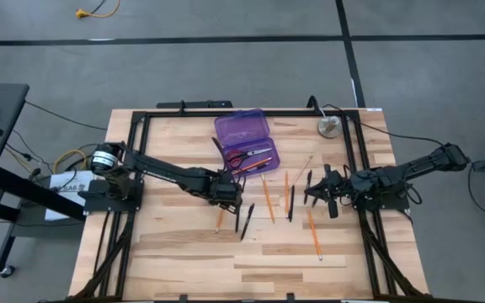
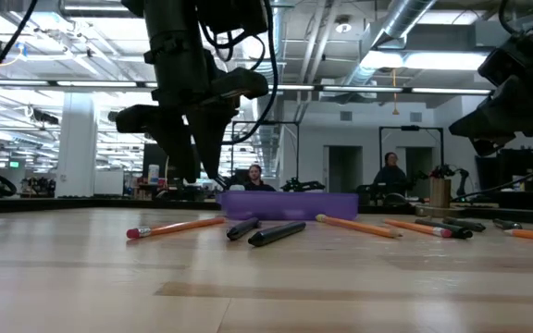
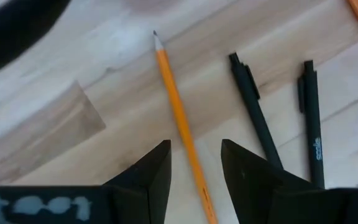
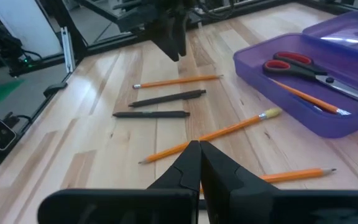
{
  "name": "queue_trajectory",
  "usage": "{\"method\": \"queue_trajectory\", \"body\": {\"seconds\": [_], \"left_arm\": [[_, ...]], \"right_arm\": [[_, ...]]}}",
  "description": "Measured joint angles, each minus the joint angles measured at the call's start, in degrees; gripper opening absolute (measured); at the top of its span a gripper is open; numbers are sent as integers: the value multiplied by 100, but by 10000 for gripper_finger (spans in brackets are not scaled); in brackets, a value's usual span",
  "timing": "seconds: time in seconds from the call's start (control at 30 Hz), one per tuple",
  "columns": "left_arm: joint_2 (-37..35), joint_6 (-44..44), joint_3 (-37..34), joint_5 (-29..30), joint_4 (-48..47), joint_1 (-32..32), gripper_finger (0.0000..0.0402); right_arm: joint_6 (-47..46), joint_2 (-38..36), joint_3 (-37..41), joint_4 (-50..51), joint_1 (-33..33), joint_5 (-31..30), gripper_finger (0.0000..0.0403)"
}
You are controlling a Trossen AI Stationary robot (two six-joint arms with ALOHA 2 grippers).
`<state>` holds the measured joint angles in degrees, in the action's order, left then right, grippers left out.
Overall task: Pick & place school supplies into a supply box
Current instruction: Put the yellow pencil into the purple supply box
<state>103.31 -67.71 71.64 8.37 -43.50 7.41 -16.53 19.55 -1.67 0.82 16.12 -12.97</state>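
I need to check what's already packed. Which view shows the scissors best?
The right wrist view: the scissors lie in the open box, red handles and blades clear. The high view shows them small inside the box. The low view hides them behind the box wall; the left wrist view misses them.

open lab/industrial hall: exposed ducts [image 2: 415, 28], strip lights [image 2: 54, 83], concrete floor [image 1: 226, 76], people at far desks [image 2: 391, 171], framed wooden bench [image 1: 183, 244].

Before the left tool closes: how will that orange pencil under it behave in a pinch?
The orange pencil looks thin and stiff, so probably light. It lies flat on the table, so it may roll if nudged. The left tool straddles it off-centre, so it might pivot when lifted.
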Motion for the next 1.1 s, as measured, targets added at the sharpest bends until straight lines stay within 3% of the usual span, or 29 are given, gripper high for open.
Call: {"method": "queue_trajectory", "body": {"seconds": [0.6, 1.1], "left_arm": [[564, 239, 114, -318, 235, -12, 127], [572, 181, 114, -141, 43, -12, 122]], "right_arm": [[46, 86, 2, -1, 0, -23, 0], [46, 125, 4, -2, 0, -39, 0]]}}
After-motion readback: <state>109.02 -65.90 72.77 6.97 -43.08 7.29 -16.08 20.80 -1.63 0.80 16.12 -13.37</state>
